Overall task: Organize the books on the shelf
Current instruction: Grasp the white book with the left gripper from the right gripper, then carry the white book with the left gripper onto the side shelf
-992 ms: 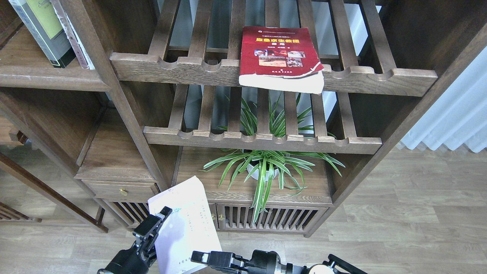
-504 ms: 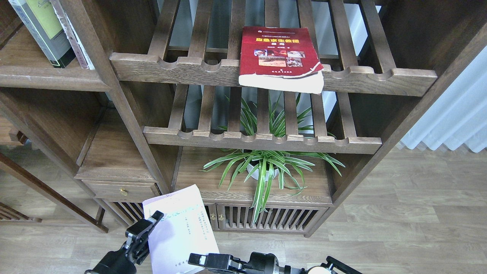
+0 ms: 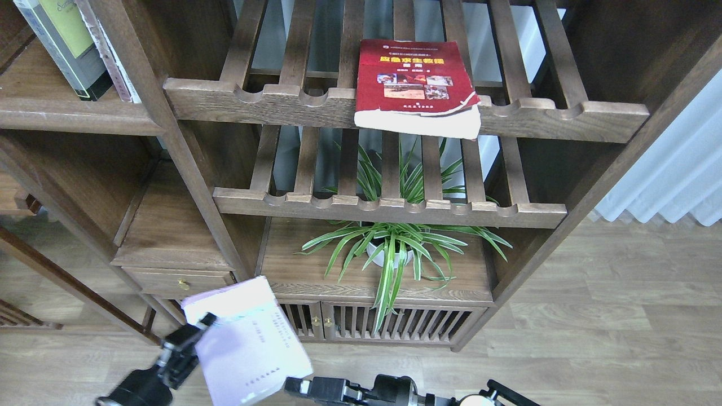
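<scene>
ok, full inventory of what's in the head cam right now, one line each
red book: 1, worn red cover, yellow title, lying flat on the upper slatted rack, overhanging its front rail
white-lavender book: 1, thin, held low at the left gripper
yellow-green book: 1, thick, standing on the solid shelf, top left
thin pale book: 1, leaning beside it
lower slatted rack: 1, dark brown, nothing on it
potted plant: 1, green, white pot, on the cabinet top
drawer: 1, brass knob
left gripper: black, shut on the book's edge
right gripper: black, bottom centre, state unclear

Head view, looking down, forward, near shelving (image 3: 395,211)
</scene>
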{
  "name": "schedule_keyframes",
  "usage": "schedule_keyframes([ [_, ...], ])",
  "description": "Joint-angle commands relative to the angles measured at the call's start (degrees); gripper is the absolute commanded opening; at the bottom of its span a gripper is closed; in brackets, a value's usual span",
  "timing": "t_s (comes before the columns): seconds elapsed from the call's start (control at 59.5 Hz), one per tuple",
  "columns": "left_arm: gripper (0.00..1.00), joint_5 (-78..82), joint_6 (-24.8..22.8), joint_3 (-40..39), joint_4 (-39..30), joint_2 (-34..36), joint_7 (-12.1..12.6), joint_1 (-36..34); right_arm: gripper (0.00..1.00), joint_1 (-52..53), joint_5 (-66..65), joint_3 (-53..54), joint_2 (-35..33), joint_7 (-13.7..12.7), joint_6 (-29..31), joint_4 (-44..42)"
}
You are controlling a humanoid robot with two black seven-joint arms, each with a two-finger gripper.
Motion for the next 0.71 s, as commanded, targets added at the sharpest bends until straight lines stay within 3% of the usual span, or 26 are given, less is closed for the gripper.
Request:
schedule_keyframes([
  [0.0,0.07,-0.01,-0.11,-2.84,-2.04,2.1,-0.23,1.19,0.96,0.02,-0.16,0.14,0.06,0.08,0.02,0.05],
  [0.101,0.06,-0.01,-0.11,-6.88,-4.5,5.53,0.03,2.6,0.99,0.02,-0.08,0.23,0.06,0.08,0.02,0.05],
  [0.219,0.06,-0.01,-0.11,-16.97,-9.42,12.99,0.38,6.91,0.99,-0.06,-0.25,0.31,0.06,0.08,0.02,-0.56],
  [0.42,0.06,0.08,-0.11,-30.61,-11.01,20.29,0.64,9.2,0.99,-0.33,-0.25,0.31,0.06,0.08,0.02,-1.0],
  [0.689,0.06,0.7,-0.11,-45.29,-12.33,25.04,5.74,9.11,0.99,-0.33,-0.34,0.31,0.06,0.08,0.02,-1.09],
])
